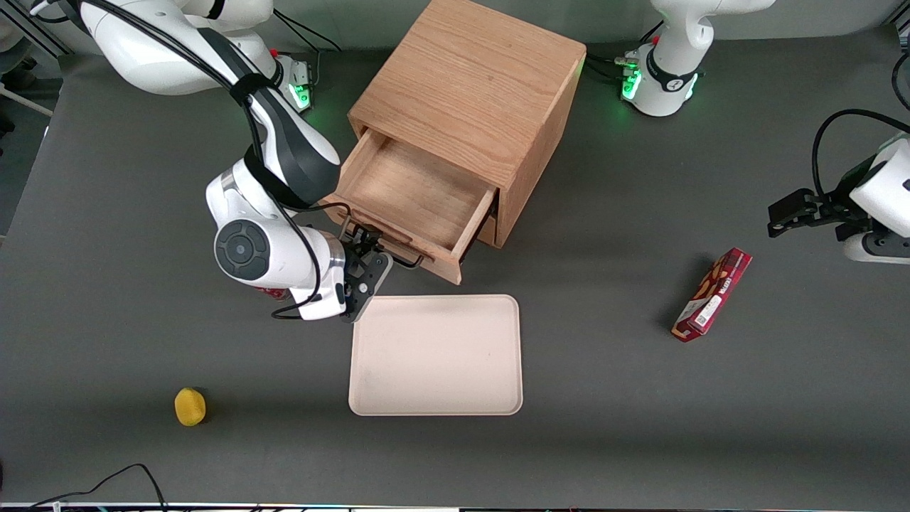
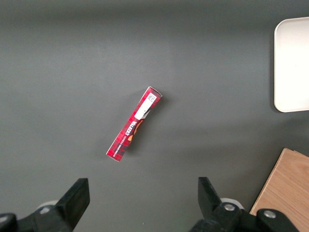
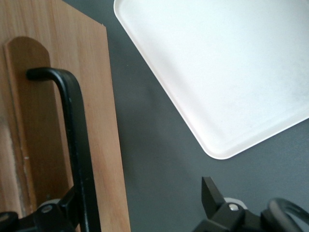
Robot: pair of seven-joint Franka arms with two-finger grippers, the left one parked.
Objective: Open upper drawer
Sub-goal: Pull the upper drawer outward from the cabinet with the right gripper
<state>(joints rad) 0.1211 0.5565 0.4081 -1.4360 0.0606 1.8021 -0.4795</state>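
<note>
The wooden cabinet [image 1: 469, 85] stands in the middle of the table. Its upper drawer [image 1: 419, 192] is pulled well out, and its bare oak inside shows. The black bar handle [image 1: 407, 259] runs along the drawer's front panel [image 3: 104, 121]. My right gripper [image 1: 366, 262] is in front of that panel, at the handle's end toward the working arm. In the right wrist view the gripper [image 3: 140, 191] is open, fingers wide apart. The handle [image 3: 77, 145] passes close by one finger [image 3: 65, 208]; the other finger [image 3: 210, 193] hangs over the table. Only a sliver of the lower drawer [image 1: 489, 229] shows.
A beige tray [image 1: 435, 355] lies just nearer the front camera than the drawer, close under my gripper. A small yellow object [image 1: 190, 406] sits toward the working arm's end. A red box [image 1: 713, 294] lies toward the parked arm's end.
</note>
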